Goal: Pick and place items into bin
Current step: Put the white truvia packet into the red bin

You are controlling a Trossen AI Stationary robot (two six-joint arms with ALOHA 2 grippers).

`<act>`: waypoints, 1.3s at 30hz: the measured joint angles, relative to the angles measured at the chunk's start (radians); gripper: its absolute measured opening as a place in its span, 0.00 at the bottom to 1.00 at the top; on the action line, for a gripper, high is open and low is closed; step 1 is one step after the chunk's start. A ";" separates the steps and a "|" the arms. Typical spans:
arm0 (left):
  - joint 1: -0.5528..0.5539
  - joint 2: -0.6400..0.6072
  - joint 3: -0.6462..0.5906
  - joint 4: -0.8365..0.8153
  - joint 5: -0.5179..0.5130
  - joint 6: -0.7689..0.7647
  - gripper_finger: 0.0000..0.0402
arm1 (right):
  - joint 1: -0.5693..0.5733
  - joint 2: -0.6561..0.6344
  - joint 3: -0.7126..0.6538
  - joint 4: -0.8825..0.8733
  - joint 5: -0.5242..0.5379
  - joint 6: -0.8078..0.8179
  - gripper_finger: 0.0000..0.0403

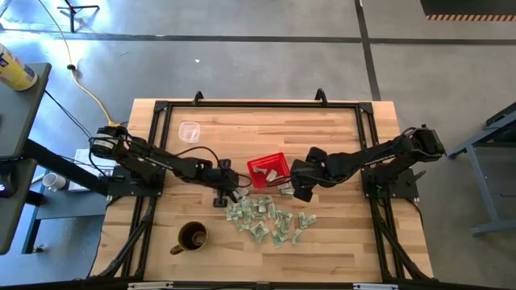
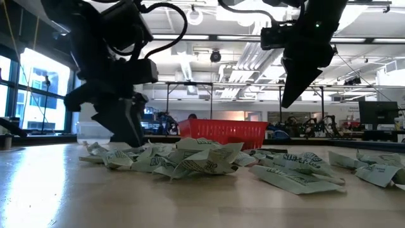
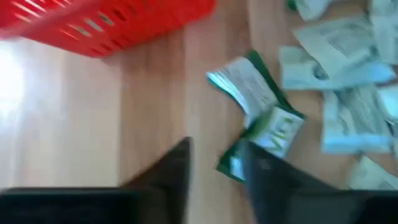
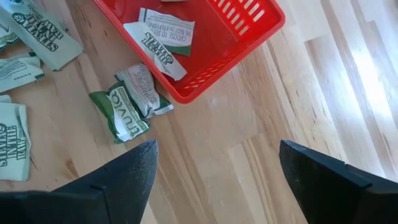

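Many pale green-and-white packets point(image 1: 270, 219) lie in a loose pile on the wooden table, near of the red basket point(image 1: 278, 157). A few packets point(image 4: 158, 28) lie inside the basket. My left gripper point(image 1: 223, 196) is open and low over the table at the pile's left edge. One packet point(image 3: 261, 118) lies just ahead of its fingers, with a corner between them. My right gripper point(image 1: 297, 192) is wide open and empty, raised point(image 2: 288, 95) beside the basket's right near corner. Another packet point(image 4: 130, 102) lies on the table against the basket's wall. My left gripper point(image 3: 214, 180) points down at the table with one finger point(image 3: 267, 180) right beside a packet's green corner point(image 3: 230, 167). I cannot tell whether the finger touches it. The packet lies crumpled on the table.
A brown mug point(image 1: 192, 237) stands near the table's front left. A clear plastic cup point(image 1: 189, 130) stands at the far left. Black frame rails point(image 1: 258, 105) run along the table's far and side edges. Bare wood shows to the right of the pile point(image 1: 347, 225).
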 joint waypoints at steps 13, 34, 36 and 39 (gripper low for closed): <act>-0.009 0.035 0.000 0.012 0.151 0.037 0.81 | 0.000 0.001 0.000 -0.012 -0.003 0.012 0.81; 0.005 -0.005 0.176 -0.270 -0.011 0.190 0.08 | -0.005 -0.002 0.001 -0.056 0.037 0.063 0.80; 0.028 -0.011 0.215 -0.325 -0.014 0.223 0.08 | -0.005 -0.002 0.001 -0.056 0.058 0.062 0.80; 0.084 -0.020 0.277 -0.291 -0.005 0.238 0.10 | -0.005 -0.002 0.001 -0.059 0.074 0.059 0.80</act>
